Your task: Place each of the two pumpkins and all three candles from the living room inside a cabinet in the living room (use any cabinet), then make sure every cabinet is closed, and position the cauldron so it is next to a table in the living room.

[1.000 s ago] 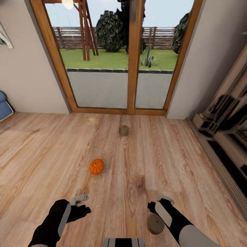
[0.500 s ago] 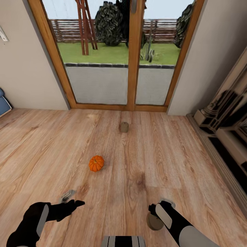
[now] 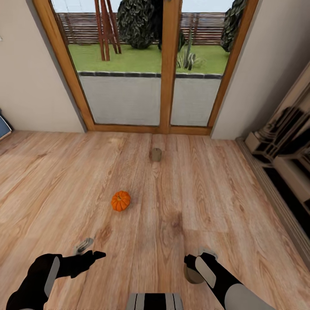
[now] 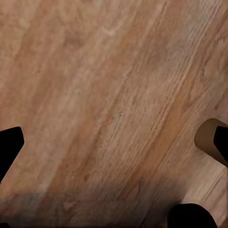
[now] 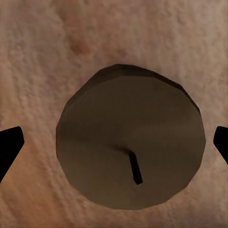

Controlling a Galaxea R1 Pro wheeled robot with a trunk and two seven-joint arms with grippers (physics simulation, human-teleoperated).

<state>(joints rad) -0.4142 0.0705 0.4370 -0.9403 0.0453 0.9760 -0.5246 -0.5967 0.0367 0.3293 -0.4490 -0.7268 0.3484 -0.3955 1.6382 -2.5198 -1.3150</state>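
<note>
On the wooden plank floor [image 3: 206, 202], a small ribbed orange pumpkin [image 3: 121, 201] sits out in the middle, and a stubby tan-grey candle [image 3: 156, 154] stands beyond it, near the glass patio door's wooden frame [image 3: 170, 86]. The right gripper [image 5: 114, 142] hangs spread wide over a second tan-grey candle with a dark wick [image 5: 130, 149], fingertips clear of it. The left gripper [image 3: 88, 252] hangs released above bare boards.

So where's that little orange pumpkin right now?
In the head view the pumpkin sits on the wooden floor, ahead of the left gripper, with a candle farther on toward the glass doors.
</note>
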